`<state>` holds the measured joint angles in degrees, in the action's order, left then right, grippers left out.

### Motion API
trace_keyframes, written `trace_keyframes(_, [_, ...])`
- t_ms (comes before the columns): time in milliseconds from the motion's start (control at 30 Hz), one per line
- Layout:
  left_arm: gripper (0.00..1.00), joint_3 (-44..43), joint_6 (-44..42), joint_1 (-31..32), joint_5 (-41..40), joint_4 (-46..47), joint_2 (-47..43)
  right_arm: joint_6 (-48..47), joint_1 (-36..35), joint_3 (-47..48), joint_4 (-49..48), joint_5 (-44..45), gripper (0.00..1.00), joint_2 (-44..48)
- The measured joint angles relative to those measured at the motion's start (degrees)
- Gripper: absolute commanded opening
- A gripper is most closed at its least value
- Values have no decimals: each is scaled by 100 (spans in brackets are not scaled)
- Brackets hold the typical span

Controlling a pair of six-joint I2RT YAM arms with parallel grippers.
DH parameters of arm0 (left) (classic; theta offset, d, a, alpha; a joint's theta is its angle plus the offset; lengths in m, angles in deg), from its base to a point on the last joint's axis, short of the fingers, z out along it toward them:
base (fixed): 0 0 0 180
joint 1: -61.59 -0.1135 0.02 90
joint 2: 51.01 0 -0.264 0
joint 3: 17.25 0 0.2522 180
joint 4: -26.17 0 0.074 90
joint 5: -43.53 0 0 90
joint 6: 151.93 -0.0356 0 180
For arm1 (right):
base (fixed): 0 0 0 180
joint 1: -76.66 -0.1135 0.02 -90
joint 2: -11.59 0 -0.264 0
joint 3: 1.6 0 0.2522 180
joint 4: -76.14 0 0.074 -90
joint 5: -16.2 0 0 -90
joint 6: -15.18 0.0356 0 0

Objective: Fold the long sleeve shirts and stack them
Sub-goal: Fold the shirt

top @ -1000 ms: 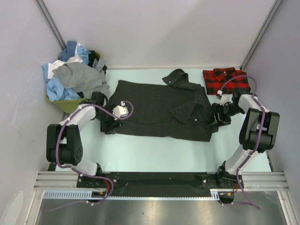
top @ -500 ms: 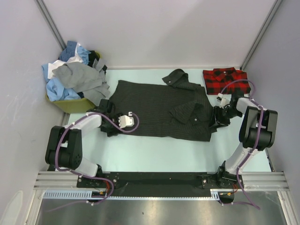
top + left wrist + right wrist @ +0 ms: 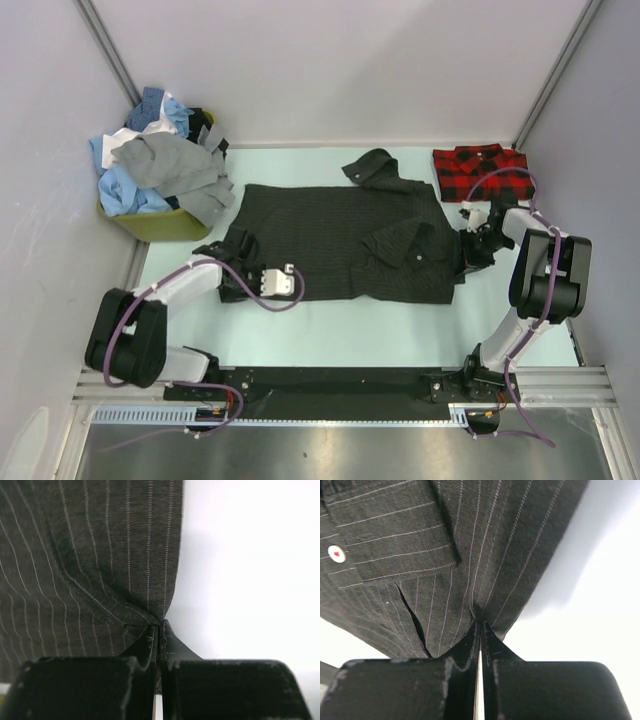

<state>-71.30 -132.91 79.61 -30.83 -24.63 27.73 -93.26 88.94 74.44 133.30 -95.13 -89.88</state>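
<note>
Both the left gripper [image 3: 159, 628] and the right gripper [image 3: 481, 625] pinched the dark shirt [image 3: 340, 235] at its ends, likely to fold it.

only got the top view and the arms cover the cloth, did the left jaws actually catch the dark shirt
Observer: Yes. In the left wrist view the left jaws are shut, with the edge of the dark shirt pinched at their tips.
Operator: and the right side
Observer: Same there. The right wrist view shows the right jaws shut on the shirt's edge, with the cloth gathered into a small peak where they meet. A white button lies up and left of that pinch.
</note>
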Motion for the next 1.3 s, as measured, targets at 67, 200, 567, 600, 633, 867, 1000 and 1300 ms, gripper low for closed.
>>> trace_keyframes(67, [0, 92, 9, 225, 87, -286, -256, -210, 31, 0, 90, 192, 0, 87])
trace_keyframes(200, [20, 256, 70, 538, 275, -728, -664, -743, 225, -2, 286, 544, 3, 297])
trace_keyframes(567, [75, -258, 518, -160, 579, -1060, -387, -1554, 70, 750, 1307, -337, 60, 846])
trace_keyframes(600, [76, -444, 581, -173, 667, -1078, -387, -1582, 17, 750, 1303, -396, 62, 929])
trace_keyframes(633, [77, -592, 643, -177, 758, -1073, -385, -1600, -70, 752, 1263, -450, 63, 992])
trace_keyframes(867, [78, -1456, 1220, -177, 1222, -1095, -105, -1598, -638, 874, 826, -457, 65, 310])
trace_keyframes(1000, [78, -1729, 1510, -177, 1346, -1113, -50, -1576, -680, 988, 603, -313, 66, -262])
trace_keyframes(1300, [79, -1974, 1952, -177, 1373, -1067, -48, -1469, -765, 1036, 420, -28, 33, -649])
